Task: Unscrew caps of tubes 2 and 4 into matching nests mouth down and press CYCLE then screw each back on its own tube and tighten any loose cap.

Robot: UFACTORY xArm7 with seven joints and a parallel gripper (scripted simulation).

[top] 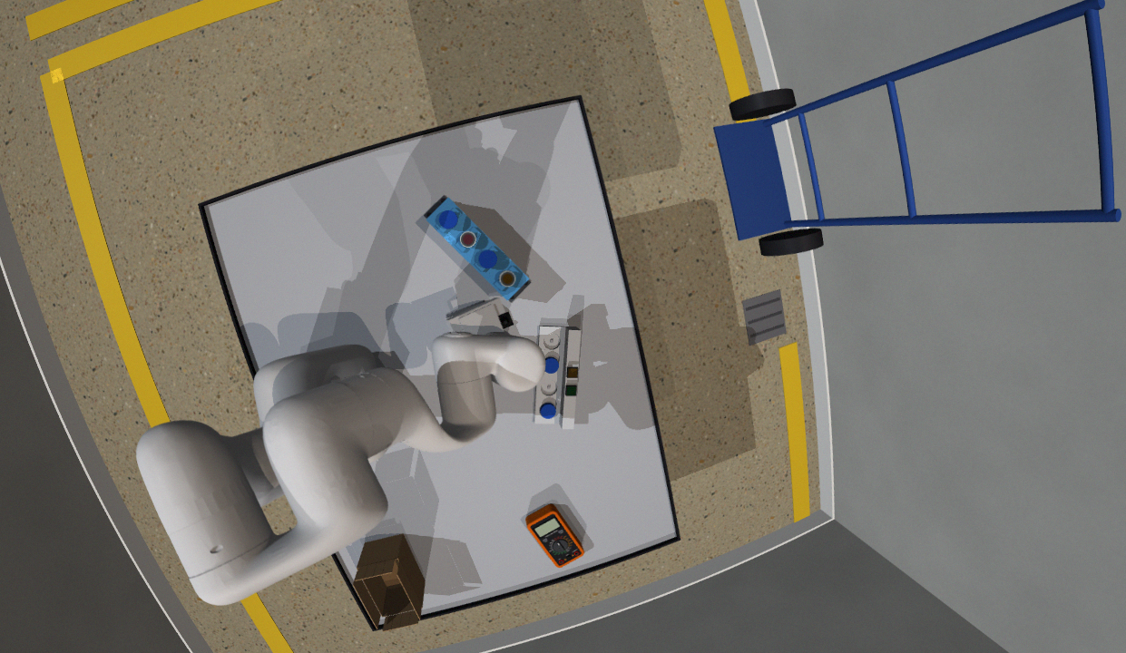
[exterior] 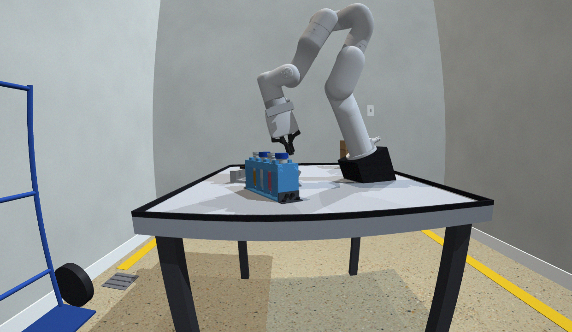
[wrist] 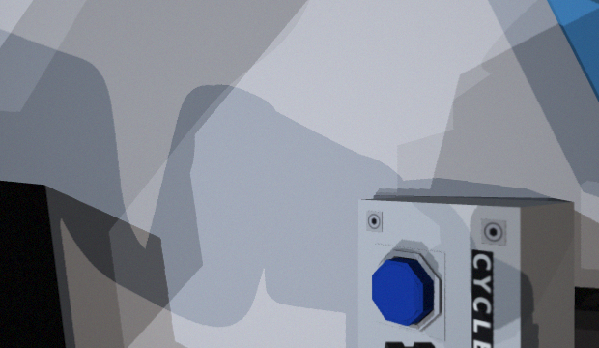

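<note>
While the arm bends over the bench (exterior: 423, 198), its pincer (exterior: 288, 147) hangs with fingers together on nothing, above the key housing (wrist: 498, 271) with its blue CYCLE key (wrist: 402, 290). Decapping station (top: 477, 243): tubes 2 (top: 467, 238) and 4 (top: 507, 278) open, the other two capped. Cap tray (top: 550, 333): two blue caps, one (top: 552, 365) beside the arm, one (top: 546, 409) nearer the multimeter (top: 554, 534).

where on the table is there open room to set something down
Open stretches: the far-left corner beyond the tube rack, and between the cap tray and the multimeter. It is crowded around the key housing, where the shut pincer hovers.
</note>
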